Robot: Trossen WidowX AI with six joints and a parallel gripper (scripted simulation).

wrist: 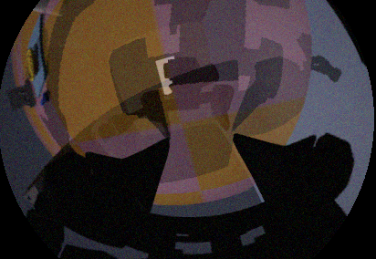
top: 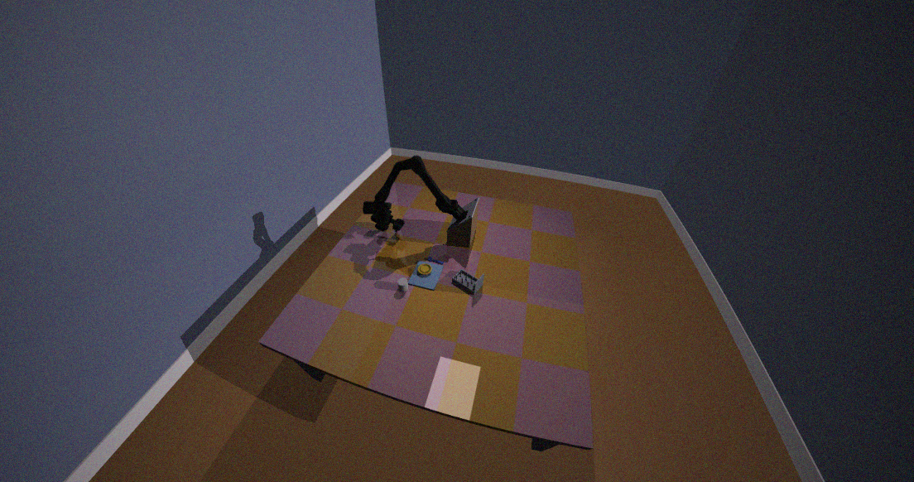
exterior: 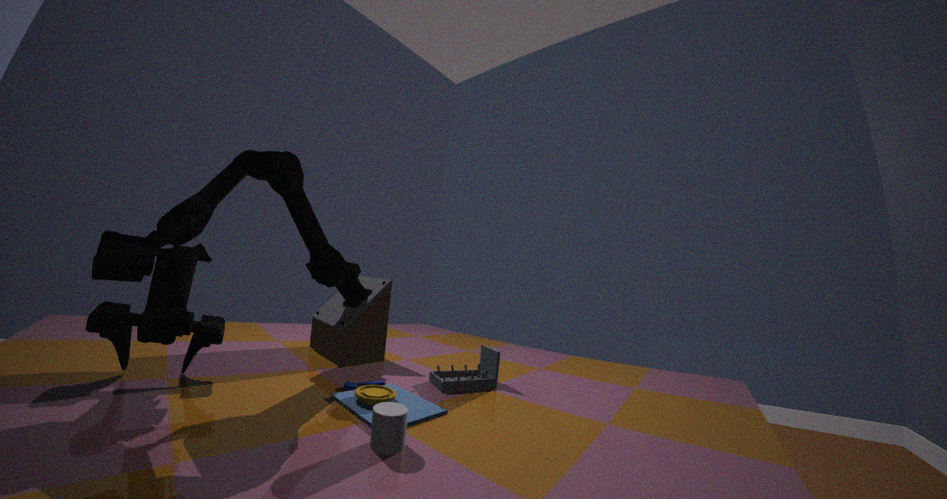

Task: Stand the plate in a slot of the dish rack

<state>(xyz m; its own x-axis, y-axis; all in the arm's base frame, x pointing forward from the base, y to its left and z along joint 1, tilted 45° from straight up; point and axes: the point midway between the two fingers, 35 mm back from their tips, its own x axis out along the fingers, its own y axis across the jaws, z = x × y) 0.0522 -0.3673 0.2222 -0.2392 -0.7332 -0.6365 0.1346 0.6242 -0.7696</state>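
Observation:
A yellow plate [top: 424, 267] [exterior: 375, 393] lies flat on a blue mat [top: 426, 281] [exterior: 413, 409] near the middle of the checkered table. The grey dish rack [top: 467, 281] [exterior: 462, 377] stands to the right of the mat, with upright pegs and a tall end panel. My gripper [top: 390, 228] [exterior: 154, 363] [wrist: 199, 157] is open and empty. It points down, just above the table, well to the left of the plate and apart from it. The wrist view shows only table squares and shadows between the fingers.
A white cylinder cup [top: 401, 285] [exterior: 388, 428] stands in front of the mat. A small blue object [exterior: 363, 384] lies behind the plate. The arm's wedge-shaped base [top: 462, 228] [exterior: 352, 329] sits behind the mat. A pale rectangle [top: 453, 387] lies near the table's front edge.

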